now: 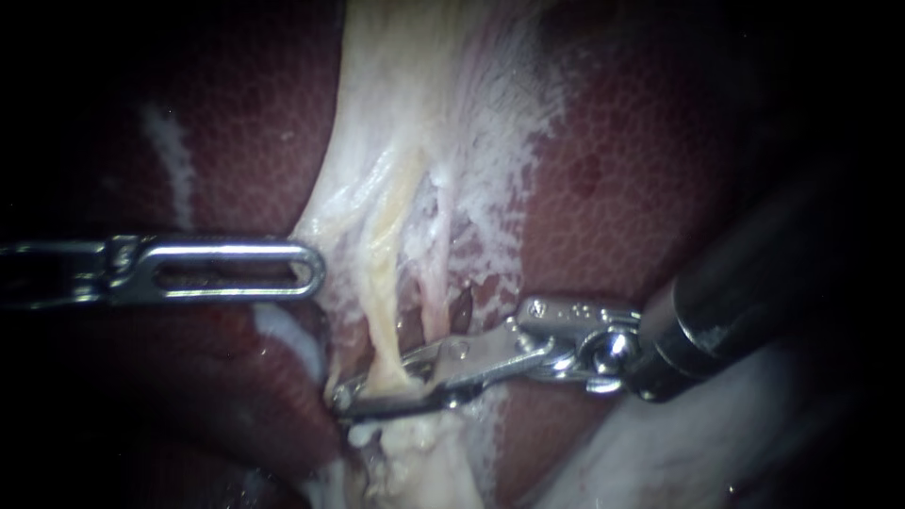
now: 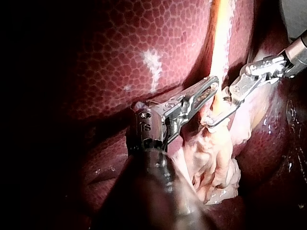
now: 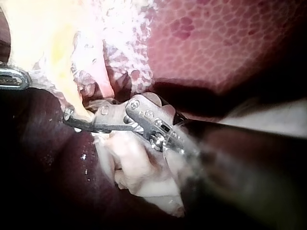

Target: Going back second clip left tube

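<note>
The left tube (image 1: 382, 273), the yellow one, lies between the jaws of my right instrument (image 1: 372, 380). The jaws are closed and grip it. To back off well, I think it should open first, then slide straight out along its own shaft and not tug the tube. My left instrument (image 1: 311, 269) rests off to one side of those jaws. I cannot make out a clip; pale tissue (image 1: 405, 452) under the jaws hides that spot.

This is a surgical setting: mottled red liver (image 1: 613, 188) fills the view, with a slender steel left instrument (image 1: 283, 269) and right instrument (image 1: 372, 385).
</note>
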You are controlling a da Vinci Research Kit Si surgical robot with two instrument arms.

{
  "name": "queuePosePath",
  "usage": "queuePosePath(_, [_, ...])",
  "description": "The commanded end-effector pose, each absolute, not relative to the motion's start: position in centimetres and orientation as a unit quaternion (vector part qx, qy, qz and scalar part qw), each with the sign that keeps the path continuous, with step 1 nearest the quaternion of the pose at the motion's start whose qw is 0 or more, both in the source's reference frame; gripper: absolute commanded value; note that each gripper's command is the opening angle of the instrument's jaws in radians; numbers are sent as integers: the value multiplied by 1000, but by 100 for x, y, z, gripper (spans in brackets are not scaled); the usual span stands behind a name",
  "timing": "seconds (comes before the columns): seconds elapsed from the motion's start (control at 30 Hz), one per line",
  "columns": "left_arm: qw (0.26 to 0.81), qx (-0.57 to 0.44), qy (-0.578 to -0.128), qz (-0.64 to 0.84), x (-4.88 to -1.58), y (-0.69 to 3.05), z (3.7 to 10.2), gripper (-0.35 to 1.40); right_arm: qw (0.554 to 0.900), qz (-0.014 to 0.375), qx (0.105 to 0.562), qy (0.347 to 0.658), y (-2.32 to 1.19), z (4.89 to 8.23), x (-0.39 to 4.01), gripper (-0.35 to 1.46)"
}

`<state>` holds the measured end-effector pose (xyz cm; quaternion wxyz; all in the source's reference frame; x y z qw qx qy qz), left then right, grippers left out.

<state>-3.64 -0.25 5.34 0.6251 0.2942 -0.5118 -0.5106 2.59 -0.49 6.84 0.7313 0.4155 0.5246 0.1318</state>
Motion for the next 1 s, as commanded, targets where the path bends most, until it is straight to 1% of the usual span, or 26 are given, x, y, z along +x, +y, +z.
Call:
queuePosePath(0.03, [625, 294, -512, -511, -364, -25, 534, -35, 734, 120, 403, 533, -45, 686, 258, 35])
queuePosePath(0.1, [625, 294, -512, -511, -364, -26, 533, -35, 736, 112, 393, 539, -42, 684, 258, 42])
queuePosePath(0.2, [625, 294, -512, -511, -364, -26, 533, -35, 743, 92, 365, 553, -36, 681, 256, 50])
queuePosePath(0.3, [625, 294, -512, -511, -364, -26, 532, -35, 746, 76, 347, 562, -31, 679, 254, 53])
queuePosePath(0.47, [625, 294, -512, -511, -364, -27, 530, -35, 754, 62, 318, 572, -26, 681, 248, 57])
queuePosePath(0.6, [625, 294, -512, -511, -364, -27, 530, -35, 755, 54, 310, 575, -25, 683, 245, 58])
queuePosePath(0.8, [625, 294, -512, -511, -364, -27, 530, -35, 756, 55, 308, 575, -25, 682, 236, 59])
queuePosePath(1.0, [625, 295, -512, -510, -363, -26, 532, -35, 759, 57, 303, 574, -26, 676, 211, 60])
